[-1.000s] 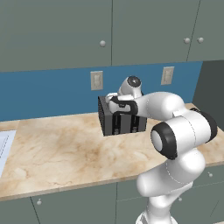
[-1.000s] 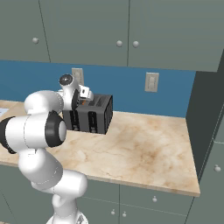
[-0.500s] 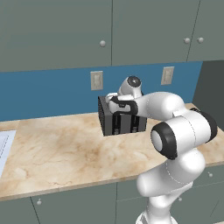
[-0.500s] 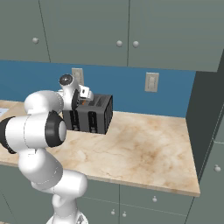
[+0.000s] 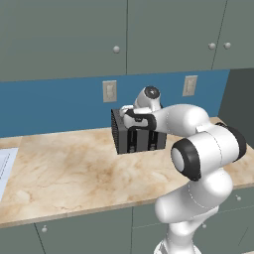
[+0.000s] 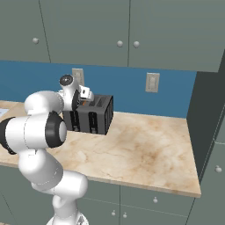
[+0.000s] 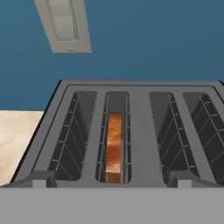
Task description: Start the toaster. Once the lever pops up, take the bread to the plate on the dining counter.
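The toaster (image 5: 136, 134) stands on a beige marble-look countertop (image 5: 64, 173), toward its back edge and close to the blue wall (image 5: 54, 104), with the two black lever panels on its front facing the counter's front edge. The bread (image 7: 114, 146) sits upright in the second slot from the left in the hand view, its orange-tan face and brown crust sunk below the toaster's top. The gripper (image 6: 85, 94) hangs over the toaster's front top edge, its jaws spread wide and holding nothing. Two pale wall outlets (image 6: 152, 82) are set in the blue backsplash, one right behind the toaster and one farther along toward the counter's right end. Grey-green cupboards with round knobs (image 5: 116, 49) run above the backsplash, and matching doors sit under the counter. A tall dark panel (image 6: 204, 114) closes off the counter's right end. At the counter's left edge lies a pale flat object (image 5: 5, 166), too cut off to identify.
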You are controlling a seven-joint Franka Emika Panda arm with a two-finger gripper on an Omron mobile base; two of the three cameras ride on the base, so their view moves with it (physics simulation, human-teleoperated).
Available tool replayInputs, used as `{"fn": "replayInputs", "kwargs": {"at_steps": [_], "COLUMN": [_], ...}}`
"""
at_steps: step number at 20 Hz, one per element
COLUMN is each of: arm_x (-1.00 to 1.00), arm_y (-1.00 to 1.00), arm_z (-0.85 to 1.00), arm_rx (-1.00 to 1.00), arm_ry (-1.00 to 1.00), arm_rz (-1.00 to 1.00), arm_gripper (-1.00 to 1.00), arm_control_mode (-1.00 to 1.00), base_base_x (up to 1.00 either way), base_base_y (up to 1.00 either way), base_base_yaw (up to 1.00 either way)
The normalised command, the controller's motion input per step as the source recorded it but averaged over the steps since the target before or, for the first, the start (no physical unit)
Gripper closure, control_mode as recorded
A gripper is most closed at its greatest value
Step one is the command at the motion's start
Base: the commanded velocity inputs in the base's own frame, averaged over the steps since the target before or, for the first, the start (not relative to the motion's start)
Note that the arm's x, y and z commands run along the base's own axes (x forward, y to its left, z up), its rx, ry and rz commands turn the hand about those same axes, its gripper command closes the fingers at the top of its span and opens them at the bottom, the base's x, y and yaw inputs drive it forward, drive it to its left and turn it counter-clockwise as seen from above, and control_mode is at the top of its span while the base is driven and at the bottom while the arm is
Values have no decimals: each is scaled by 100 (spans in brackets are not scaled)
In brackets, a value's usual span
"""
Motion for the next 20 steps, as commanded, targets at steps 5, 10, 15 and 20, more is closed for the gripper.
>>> {"fn": "replayInputs", "kwargs": {"at_steps": [5,10,15,20], "arm_x": [0,0,0,0], "arm_y": [0,0,0,0], "arm_z": [0,0,0,0], "arm_rx": [0,0,0,0], "arm_ry": [0,0,0,0], "arm_rz": [0,0,0,0], "arm_gripper": [-100,-100,-100,-100], "arm_control_mode": [-100,-100,-100,-100], "base_base_x": [0,0,0,0], "base_base_y": [0,0,0,0], "base_base_yaw": [0,0,0,0]}}
